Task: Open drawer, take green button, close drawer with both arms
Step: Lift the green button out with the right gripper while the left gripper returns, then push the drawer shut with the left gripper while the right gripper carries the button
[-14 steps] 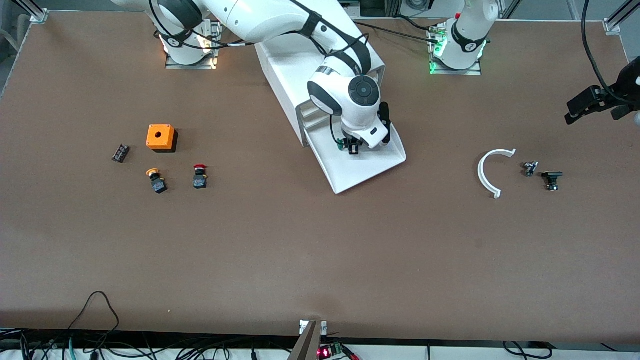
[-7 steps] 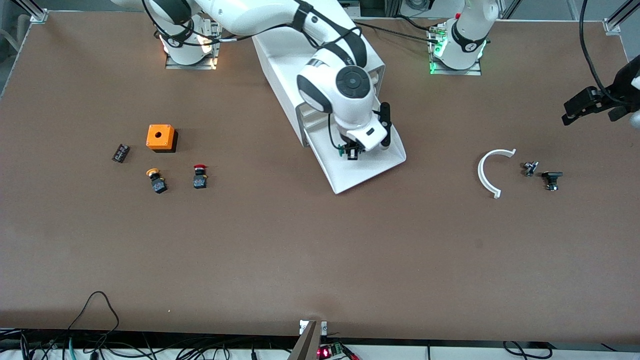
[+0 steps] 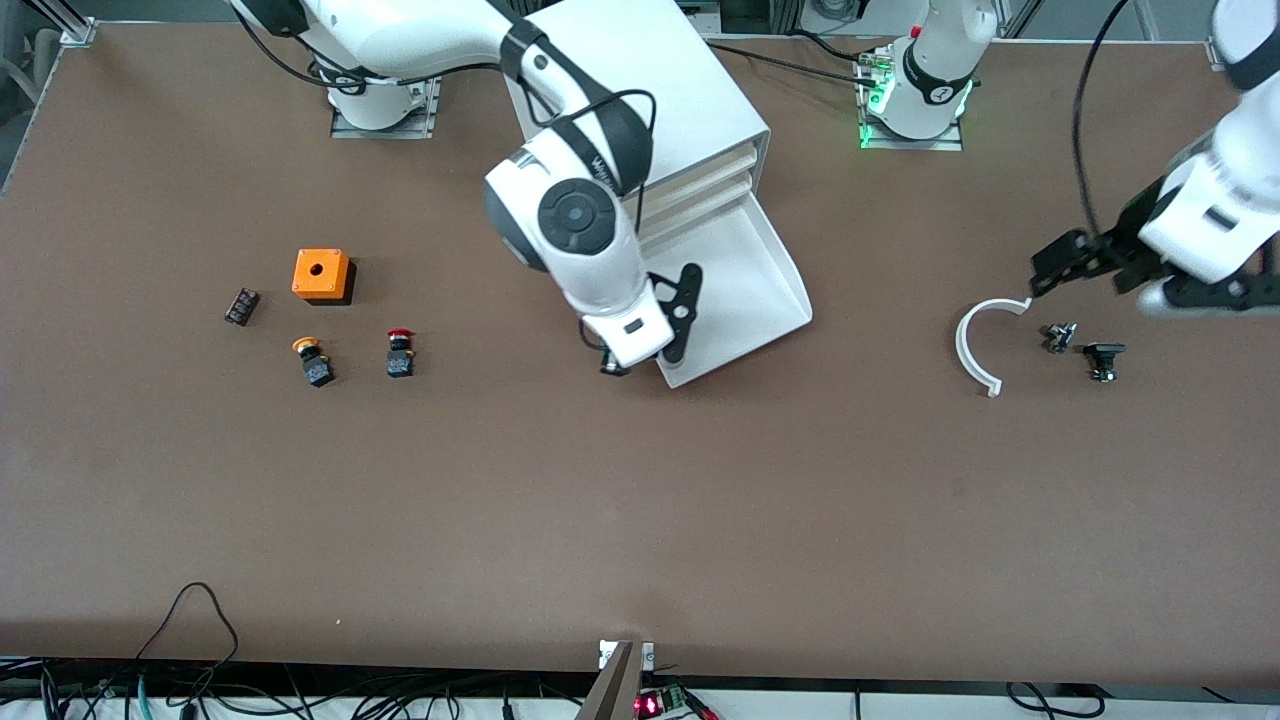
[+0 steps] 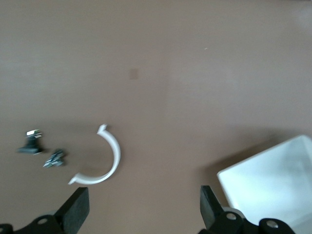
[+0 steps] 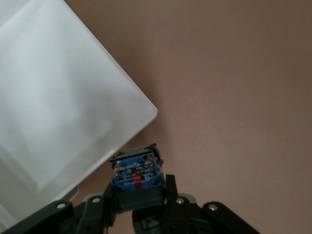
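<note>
Brown counter [image 3: 640, 500] at frame centre: right gripper [image 3: 612, 368] pinches the button [image 5: 135, 176], light, rigid, by its blocky body; left gripper [image 3: 1050, 268], upper right, gapes empty.

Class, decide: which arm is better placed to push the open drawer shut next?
Left, probably. The left hand is open and holds nothing, over the table beside the drawer. The right hand grips the button.

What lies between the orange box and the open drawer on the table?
Front view: bare tabletop between the orange box and the drawer; only the right gripper, holding the button, hangs by the drawer's corner.
</note>
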Robot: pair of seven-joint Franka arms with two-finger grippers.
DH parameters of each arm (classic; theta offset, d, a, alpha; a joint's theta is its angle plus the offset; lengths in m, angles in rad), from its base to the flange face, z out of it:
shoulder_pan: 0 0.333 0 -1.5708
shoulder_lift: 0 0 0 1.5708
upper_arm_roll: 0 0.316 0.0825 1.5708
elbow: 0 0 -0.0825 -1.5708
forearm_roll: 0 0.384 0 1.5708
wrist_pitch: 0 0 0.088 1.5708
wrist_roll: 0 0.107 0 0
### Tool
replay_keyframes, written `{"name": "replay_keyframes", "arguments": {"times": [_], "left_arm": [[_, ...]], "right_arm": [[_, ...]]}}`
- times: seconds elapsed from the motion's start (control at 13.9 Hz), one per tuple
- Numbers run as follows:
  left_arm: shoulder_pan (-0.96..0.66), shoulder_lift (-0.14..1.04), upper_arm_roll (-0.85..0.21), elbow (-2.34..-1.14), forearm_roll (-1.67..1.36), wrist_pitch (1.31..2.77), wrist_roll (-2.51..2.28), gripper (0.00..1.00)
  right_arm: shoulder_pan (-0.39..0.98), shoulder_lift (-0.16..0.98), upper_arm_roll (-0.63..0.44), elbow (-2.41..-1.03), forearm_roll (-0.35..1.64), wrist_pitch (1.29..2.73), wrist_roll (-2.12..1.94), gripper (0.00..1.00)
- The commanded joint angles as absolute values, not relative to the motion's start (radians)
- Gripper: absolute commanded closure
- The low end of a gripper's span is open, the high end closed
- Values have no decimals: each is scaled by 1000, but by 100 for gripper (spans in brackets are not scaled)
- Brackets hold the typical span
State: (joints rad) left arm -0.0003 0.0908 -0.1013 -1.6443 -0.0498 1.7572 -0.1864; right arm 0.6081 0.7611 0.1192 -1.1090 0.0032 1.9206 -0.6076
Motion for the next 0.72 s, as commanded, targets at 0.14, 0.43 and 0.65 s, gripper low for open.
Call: {"name": "replay_keyframes", "arguments": {"times": [0.14,0.43,0.65], "left_arm": [[-78,190,-124,-1732,-67,1957,-380,0],[-139,305,-124,-1758,-67,2098,-530,0],[-208,392,-124,-1788,-67,2227,-621,0]], "right_arm": [[554,629,130,-1371,17,2046,-526,75],[492,572,130,-1465,18,2079,-528,75],[462,546,130,-1535,18,2086,-396,75]]}}
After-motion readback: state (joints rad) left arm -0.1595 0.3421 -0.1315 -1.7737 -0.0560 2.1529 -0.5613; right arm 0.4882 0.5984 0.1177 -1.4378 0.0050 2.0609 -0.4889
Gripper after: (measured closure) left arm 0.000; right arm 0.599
